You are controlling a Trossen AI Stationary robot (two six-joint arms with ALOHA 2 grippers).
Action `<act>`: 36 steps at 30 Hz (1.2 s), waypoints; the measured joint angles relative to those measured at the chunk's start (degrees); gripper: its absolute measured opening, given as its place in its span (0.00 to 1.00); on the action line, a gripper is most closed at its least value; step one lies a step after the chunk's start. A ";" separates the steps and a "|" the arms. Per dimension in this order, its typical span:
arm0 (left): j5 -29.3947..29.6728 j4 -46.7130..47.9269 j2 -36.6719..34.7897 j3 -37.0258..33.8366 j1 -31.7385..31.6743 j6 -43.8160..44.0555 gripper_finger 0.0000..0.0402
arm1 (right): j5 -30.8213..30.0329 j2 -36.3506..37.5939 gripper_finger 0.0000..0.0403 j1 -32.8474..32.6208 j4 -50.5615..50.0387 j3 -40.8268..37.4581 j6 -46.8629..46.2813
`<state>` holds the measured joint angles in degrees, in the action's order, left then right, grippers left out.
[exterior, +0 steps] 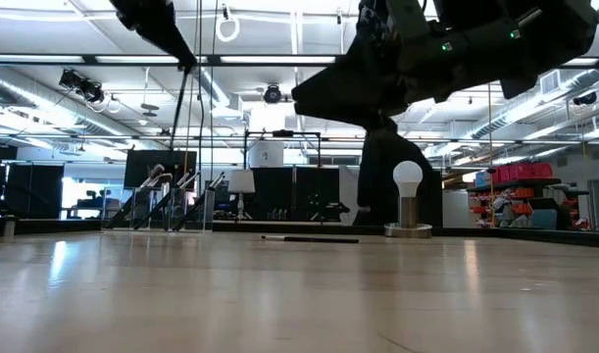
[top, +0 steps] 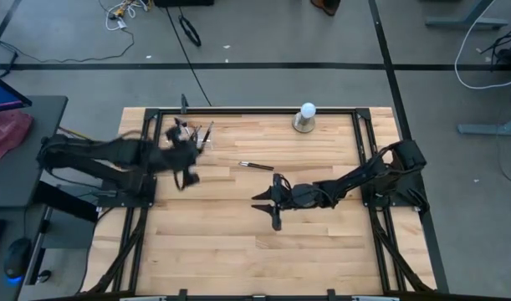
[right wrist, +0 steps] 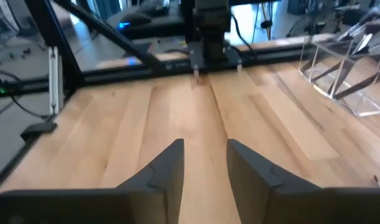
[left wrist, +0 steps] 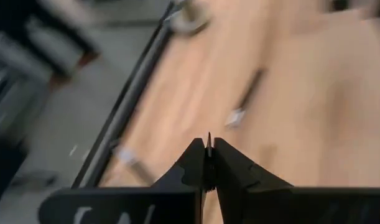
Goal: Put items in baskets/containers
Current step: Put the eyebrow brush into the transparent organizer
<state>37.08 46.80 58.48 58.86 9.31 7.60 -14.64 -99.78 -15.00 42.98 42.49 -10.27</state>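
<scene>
The clear plastic holder [top: 193, 132] stands near the table's far left corner with several black-handled brushes leaning in it; it also shows as the holder [exterior: 172, 208] and the holder [right wrist: 342, 73]. One brush [top: 257, 165] lies flat on the wood at mid-table, seen as the brush [exterior: 309, 238] and, blurred, the brush [left wrist: 245, 98]. My left gripper [top: 186, 174] hovers just nearside of the holder, shut [left wrist: 208, 148] on a thin dark sliver. My right gripper [top: 273, 202] hangs open [right wrist: 205, 163] over the table's middle, nearside of the lying brush. My left gripper pinches a thin dark thing, seemingly a brush, between its two fingertips. A long thin length hangs down beyond them. It is lifted clear of the table.
A white ball on a grey round base [top: 306, 118] stands by the far edge, right of centre. Black frame rails [top: 255, 109] run along the far and side edges. Bare wood spreads over the near half of the table [top: 238, 251].
</scene>
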 joint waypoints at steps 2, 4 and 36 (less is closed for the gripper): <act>-0.06 4.30 0.02 2.29 -5.24 0.26 0.06 | 0.03 -0.43 0.29 -0.03 0.34 0.01 0.26; -0.39 7.11 -0.11 3.55 -10.84 0.32 0.06 | 0.05 -1.27 0.28 -0.03 2.00 0.02 0.29; -21.00 -4.09 0.01 -12.60 -56.79 -9.99 0.06 | 0.09 -2.43 0.27 -0.09 4.53 0.03 1.56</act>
<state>16.08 42.70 58.49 46.27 -47.48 -2.39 -14.55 -102.21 -15.09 47.51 42.52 -8.71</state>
